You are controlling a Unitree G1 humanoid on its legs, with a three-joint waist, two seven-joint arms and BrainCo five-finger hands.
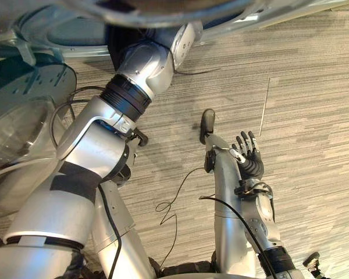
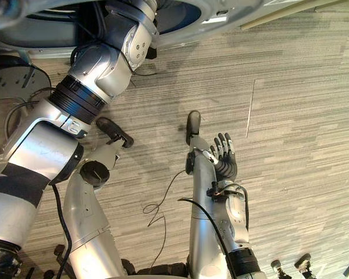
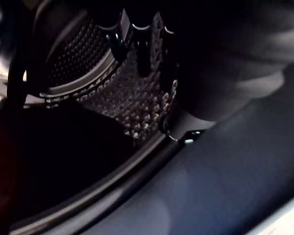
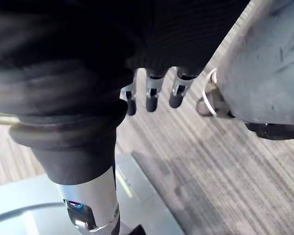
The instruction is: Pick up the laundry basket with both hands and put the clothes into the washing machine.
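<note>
Left arm [image 1: 99, 145]: raised from the lower left and stretched up and forward, its forearm running into the round opening of the washing machine [image 2: 221, 20] at the top of the head views.
Left hand [image 3: 142, 56]: inside the machine; fingers nearly straight and a little apart before the perforated wall, dark tips free, closed on nothing.
Drum [image 3: 122, 103]: perforated metal, with a dark mass [image 3: 63, 161] lying low in it; cannot tell whether that is clothing.
Door [image 1: 17, 133]: clear glass bowl standing open on the robot's left, just beside the left arm.
Right arm [image 1: 230, 203]: hangs straight down at the robot's right side, well apart from the machine.
Right hand [image 1: 250, 161]: back of the hand toward the head camera, above the striped floor [image 1: 314, 87]; fingers straight, slightly spread, holding nothing.
</note>
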